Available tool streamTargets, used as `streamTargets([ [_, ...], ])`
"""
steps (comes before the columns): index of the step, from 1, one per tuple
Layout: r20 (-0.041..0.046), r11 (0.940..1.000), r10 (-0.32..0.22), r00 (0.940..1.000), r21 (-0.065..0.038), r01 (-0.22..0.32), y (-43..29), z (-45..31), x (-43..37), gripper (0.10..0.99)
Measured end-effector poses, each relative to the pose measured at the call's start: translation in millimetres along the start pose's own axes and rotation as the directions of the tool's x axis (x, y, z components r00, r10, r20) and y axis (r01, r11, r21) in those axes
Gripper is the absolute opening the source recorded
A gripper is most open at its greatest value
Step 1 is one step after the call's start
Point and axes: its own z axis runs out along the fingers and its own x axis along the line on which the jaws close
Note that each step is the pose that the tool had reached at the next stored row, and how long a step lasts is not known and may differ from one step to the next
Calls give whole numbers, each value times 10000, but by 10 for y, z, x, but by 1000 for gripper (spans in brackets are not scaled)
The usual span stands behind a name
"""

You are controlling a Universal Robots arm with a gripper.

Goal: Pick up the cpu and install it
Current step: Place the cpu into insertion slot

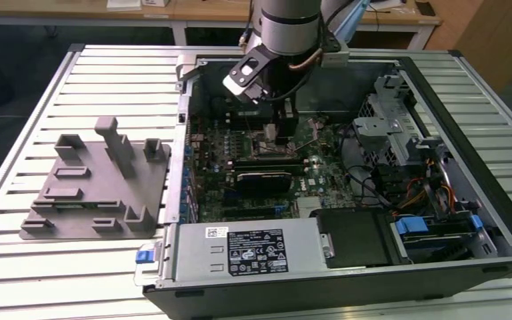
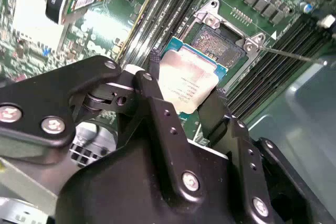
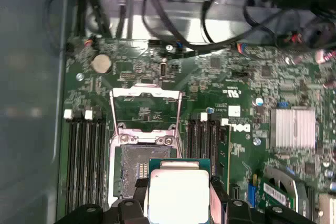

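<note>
Pincer (image 2: 185,92) clamped on the cpu (image 3: 178,195) hangs seemingly just above the socket (image 2: 218,45), over a slatted table (image 1: 105,80).

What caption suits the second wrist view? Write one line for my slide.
Gripper shut on the cpu, holding it over the open motherboard socket, not yet seated.

Your exterior view looks down from high and well back, across the slatted surface (image 1: 123,80) into the open computer case (image 1: 345,297). Both wrist views ride close above the motherboard (image 3: 247,82), sharing the socket (image 2: 218,45) and the tool (image 2: 185,80) gripping the cpu (image 3: 178,195).
</note>
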Motion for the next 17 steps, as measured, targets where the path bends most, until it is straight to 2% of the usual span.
streamTargets([
  [1, 1, 10000, -13, 10000, 1, 13, 0, 0, 0, 541],
  [5, -32, 9973, -731, 9973, -30, 731, 1, 3, 0, 541],
  [9, -34, 9969, -788, 9969, -32, 788, 0, 3, 0, 541],
  [10, -110, 9969, -785, 9969, -39, 785, 0, 3, -1, 541],
  [11, -279, 9970, -778, 9966, -51, 776, -1, 3, -1, 541],
  [12, -387, 9970, -773, 9963, -60, 771, 0, 4, 0, 541],
  [13, -442, 9970, -771, 9960, -63, 769, 0, 4, 0, 541],
  [15, -452, 9976, -690, 9966, -63, 688, 0, 11, 1, 541],
  [17, -436, 9993, -360, 9984, -47, 358, -1, 22, 1, 541],
])
